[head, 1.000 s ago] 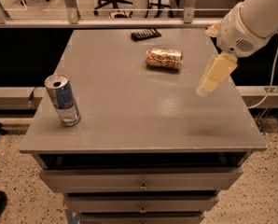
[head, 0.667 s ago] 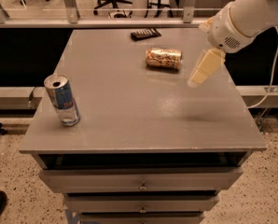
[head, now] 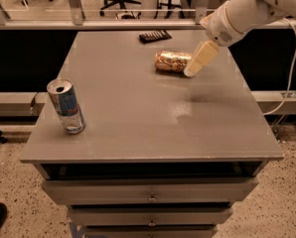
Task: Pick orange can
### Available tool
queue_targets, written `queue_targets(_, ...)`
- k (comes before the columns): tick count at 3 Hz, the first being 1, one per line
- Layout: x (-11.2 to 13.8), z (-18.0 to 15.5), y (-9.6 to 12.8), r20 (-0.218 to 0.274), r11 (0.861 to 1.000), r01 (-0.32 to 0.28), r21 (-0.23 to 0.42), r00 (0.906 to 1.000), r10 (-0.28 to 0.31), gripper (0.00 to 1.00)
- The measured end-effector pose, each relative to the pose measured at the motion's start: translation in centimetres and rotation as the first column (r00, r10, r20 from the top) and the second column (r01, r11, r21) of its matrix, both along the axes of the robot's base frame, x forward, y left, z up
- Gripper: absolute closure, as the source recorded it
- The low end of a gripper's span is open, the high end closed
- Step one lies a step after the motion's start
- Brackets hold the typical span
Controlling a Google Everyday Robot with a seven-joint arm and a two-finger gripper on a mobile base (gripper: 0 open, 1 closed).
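On the far right part of the surface [head: 138, 113], camera view: the orange can [head: 172, 61] lies on its side, long axis running left to right, resting on the grey top. The pincer [head: 192, 69] reaches in from the upper right on the white arm [head: 242, 11], angled down and to the left. Its pale tip overlaps the can's right end in view; cannot tell whether it is touching the can or still clear of it.

Progress, as judged: the approach is under way; how near it is to complete cannot be told. No grasp is made, since the can rests on the surface and nothing encloses it. Left to do: settle the pincer around the can body, close on it, lift clear. Note that a can on its side could roll toward the near or far edge if nudged.

Not the target: blue-and-silver can [head: 66, 105], upright at the near left, well apart from the pincer. A dark flat object [head: 155, 35] lies near the far edge, beyond the orange can; its identity is unclear.

Hidden or uncertain:
- The pincer shows only as a single pale wedge; cannot tell whether it stands wide or narrow.
- The can's right end is covered by the pincer tip.
- The arm is cut off at the top right edge.
- The can's label pattern is not legible.
- The drawers [head: 150, 192] below the surface run out of frame at the bottom.
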State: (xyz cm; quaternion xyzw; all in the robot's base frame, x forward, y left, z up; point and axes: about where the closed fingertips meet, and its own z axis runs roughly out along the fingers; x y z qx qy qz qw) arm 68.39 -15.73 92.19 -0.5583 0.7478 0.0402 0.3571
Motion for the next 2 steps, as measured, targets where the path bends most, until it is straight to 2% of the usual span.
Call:
queue_targets(1,2.2,-0.7,0.7,-0.011,1.0,0.003,0.025,0.9999,-0.003,0.0)
queue_targets(2,3.5,-2.3,1.5,-0.054,1.0,0.018,0.025,0.9984,-0.017,0.0)
